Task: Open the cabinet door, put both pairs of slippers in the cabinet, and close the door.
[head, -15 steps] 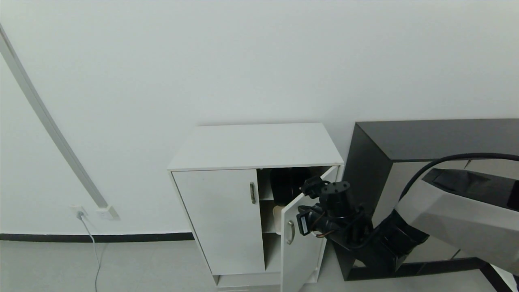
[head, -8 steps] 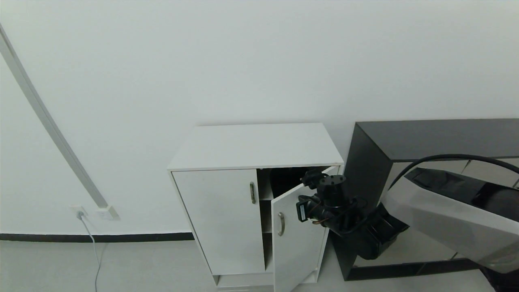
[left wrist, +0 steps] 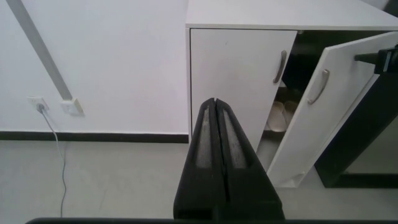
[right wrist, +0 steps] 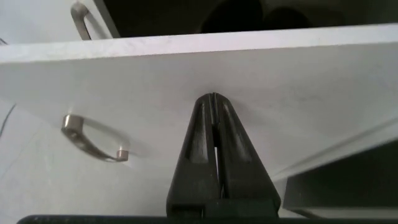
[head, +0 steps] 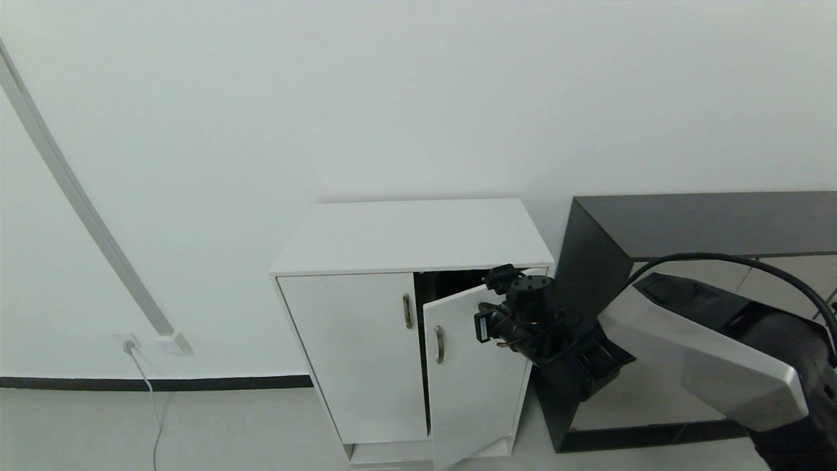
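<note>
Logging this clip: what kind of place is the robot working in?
Likely a plain indoor room, perhaps an entryway mock-up: a white two-door cabinet with pale slippers on a shelf inside, a black sideboard beside it, and a wall socket above the dark skirting.

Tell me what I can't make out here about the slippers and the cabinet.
1. Second pair: the left wrist view shows pale slippers through the gap; the right door hides the rest of that shelf.
2. Dark shapes on the upper shelf, right wrist view: too dark to identify.
3. Right door's lower corner, head view: cut off by the bottom edge.
</note>
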Robot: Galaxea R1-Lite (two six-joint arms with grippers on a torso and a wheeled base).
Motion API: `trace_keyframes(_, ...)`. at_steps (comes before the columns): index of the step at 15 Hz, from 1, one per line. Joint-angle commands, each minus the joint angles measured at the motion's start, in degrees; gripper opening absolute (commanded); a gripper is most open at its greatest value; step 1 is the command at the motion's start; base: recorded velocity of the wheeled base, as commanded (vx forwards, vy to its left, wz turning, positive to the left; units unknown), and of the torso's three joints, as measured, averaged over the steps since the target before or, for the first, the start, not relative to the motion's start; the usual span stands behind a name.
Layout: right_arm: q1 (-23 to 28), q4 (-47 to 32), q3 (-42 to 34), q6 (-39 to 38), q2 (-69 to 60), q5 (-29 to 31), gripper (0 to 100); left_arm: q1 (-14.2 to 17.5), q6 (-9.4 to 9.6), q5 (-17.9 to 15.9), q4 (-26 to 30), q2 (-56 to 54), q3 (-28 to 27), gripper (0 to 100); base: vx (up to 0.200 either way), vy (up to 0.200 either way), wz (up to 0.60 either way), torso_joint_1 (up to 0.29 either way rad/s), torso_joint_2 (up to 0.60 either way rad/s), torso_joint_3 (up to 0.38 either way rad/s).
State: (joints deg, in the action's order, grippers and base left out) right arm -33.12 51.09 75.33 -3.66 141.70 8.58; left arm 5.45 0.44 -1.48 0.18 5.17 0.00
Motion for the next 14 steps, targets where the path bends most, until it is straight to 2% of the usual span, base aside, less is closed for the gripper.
trace_keyframes(1,0.16,-0.11,2.28,0.05,2.26,0.03,0,0.00,0.00,-0.02,-0.01,0.02,0.00,0,0.000,0.000,0.00,0.000,0.00,0.000)
trace_keyframes(14,2.45,-6.18,13.80,1.28,6.30,0.03,0,0.00,0.00,-0.02,-0.01,0.02,0.00,0,0.000,0.000,0.00,0.000,0.00,0.000)
